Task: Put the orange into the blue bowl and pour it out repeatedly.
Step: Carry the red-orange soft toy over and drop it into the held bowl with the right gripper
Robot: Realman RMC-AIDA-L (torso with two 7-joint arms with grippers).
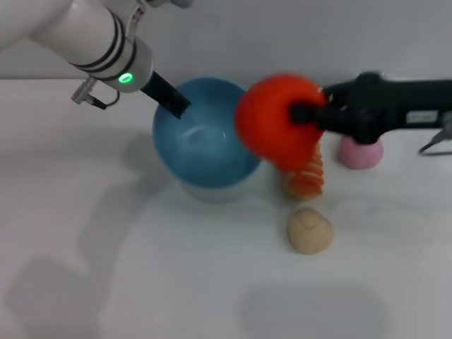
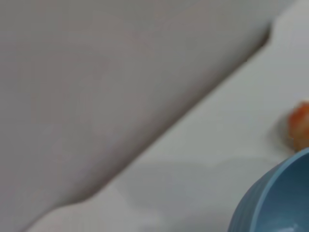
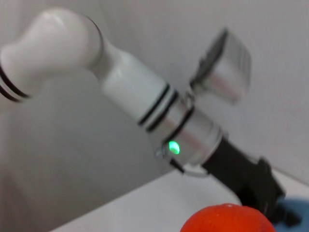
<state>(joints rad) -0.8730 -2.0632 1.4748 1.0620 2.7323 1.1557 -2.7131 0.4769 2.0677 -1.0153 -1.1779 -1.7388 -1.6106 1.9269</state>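
The orange (image 1: 277, 120) is a bright red-orange soft fruit held in the air just right of the blue bowl (image 1: 201, 145). My right gripper (image 1: 305, 113) comes in from the right and is shut on it. In the right wrist view the orange's top (image 3: 227, 220) shows at the lower edge. The light-blue bowl stands open side up, and my left gripper (image 1: 175, 102) is shut on its far-left rim. The left wrist view shows only part of the bowl's rim (image 2: 275, 203).
A striped orange-and-cream roll (image 1: 308, 180) lies partly hidden under the orange. A beige ball (image 1: 309, 230) sits in front of it and a pink dome (image 1: 360, 152) behind the right gripper. The white table (image 1: 106, 268) extends to the front and left.
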